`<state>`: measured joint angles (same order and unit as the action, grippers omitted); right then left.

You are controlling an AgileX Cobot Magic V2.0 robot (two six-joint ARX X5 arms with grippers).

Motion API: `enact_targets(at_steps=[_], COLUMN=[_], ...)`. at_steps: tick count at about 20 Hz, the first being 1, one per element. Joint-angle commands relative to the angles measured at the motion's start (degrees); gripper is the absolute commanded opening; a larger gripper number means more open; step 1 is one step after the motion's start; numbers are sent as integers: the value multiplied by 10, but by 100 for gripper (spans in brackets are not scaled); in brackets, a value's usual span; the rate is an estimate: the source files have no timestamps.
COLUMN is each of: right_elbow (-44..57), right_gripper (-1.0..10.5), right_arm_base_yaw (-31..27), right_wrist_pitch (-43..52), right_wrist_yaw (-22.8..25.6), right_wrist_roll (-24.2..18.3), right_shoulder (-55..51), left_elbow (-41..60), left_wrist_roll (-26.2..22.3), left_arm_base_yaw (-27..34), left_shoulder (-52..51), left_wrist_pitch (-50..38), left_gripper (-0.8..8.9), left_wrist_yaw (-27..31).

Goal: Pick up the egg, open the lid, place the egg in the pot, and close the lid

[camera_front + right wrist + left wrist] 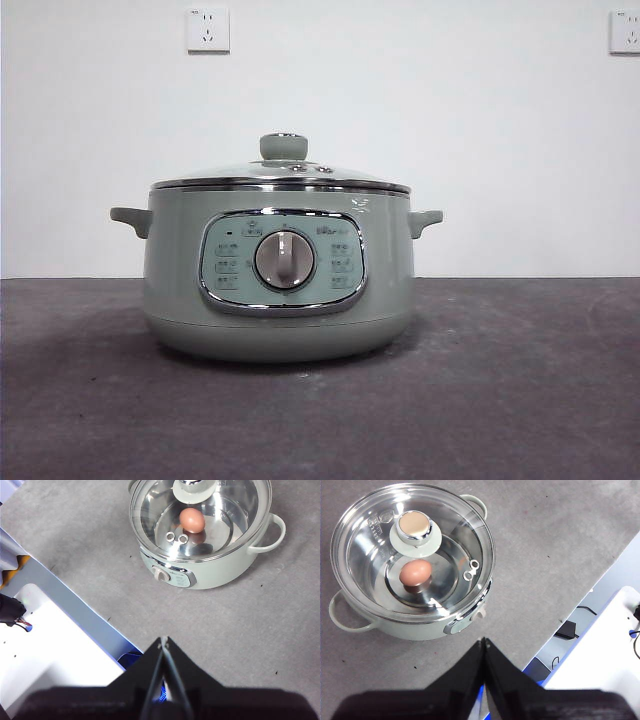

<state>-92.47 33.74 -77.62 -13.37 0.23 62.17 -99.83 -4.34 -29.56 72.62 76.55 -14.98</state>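
1. Egg [415,573] sits on the steel floor inside the pot [280,300], seen through the glass from both my wrist views; not visible from the front.
2. Lid [412,550] is seated on the pot rim, knob [284,146] centred; reads to me as all steps done.
3. My left gripper [484,641] is pressed closed, holding nothing, hanging high and well apart from the pot; my right gripper [163,640] the same, closed and empty, off the pot's dial side.
4. Doing it well from here: check the chrome rim sits flush all round; no further contact; stay clear of the side handles.
5. Writing: small printed marks around the dial [285,260] on the front panel; too small to read; brand logo reads "Bear".
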Motion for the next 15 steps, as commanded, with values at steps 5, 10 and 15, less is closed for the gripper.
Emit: enact_targets(at_steps=[5,10,15], right_elbow=[2,2,2], right_gripper=[2,2,2], right_arm_base_yaw=[1,1,1], right_wrist_pitch=[-9,-9,-9], right_wrist_yaw=[0,0,0], right_wrist_roll=[3,3,3], right_shoulder=[-3,-4,-3], left_elbow=[2,60,324], left_wrist_roll=[-155,-173,-155], left_arm_base_yaw=[55,150,240], left_shoulder=[-34,-113,-280], left_wrist_pitch=[-237,-449,-648], left_gripper=[-3,-4,-4], left_wrist_yaw=[-34,-103,-53])
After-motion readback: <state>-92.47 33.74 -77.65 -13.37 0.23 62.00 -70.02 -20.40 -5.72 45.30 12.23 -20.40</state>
